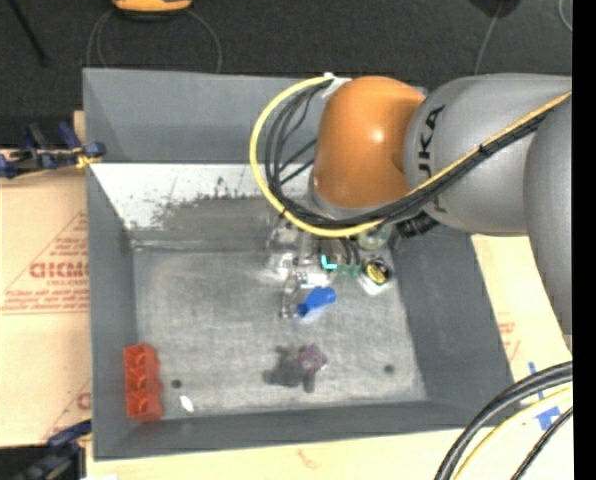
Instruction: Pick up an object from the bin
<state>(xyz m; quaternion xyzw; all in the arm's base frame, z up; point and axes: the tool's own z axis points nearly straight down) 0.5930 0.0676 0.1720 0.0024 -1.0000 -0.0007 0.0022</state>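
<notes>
In the bin (pixel 108 268), a studded brick (pixel 143 380) sits in the near left corner, with a tiny chip (pixel 186 403) just right of it. A capsule-shaped piece (pixel 316 300) lies mid-floor below the arm (pixel 478 158). A lumpy toy (pixel 298 366) lies nearer the front, apart from it.

arm (pixel 478 158) with orange cover (pixel 366 143) hides bin (pixel 108 268) far wall and corner at 1 o'clock; arm cut off at 3 o'clock. blue piece (pixel 317 300) by gripper (pixel 296 293): grip unclear. dark lump (pixel 298 366) at 6 o'clock: blurred, kind unknown. white speck (pixel 186 403) at 7 o'clock: too small to ID.
</notes>
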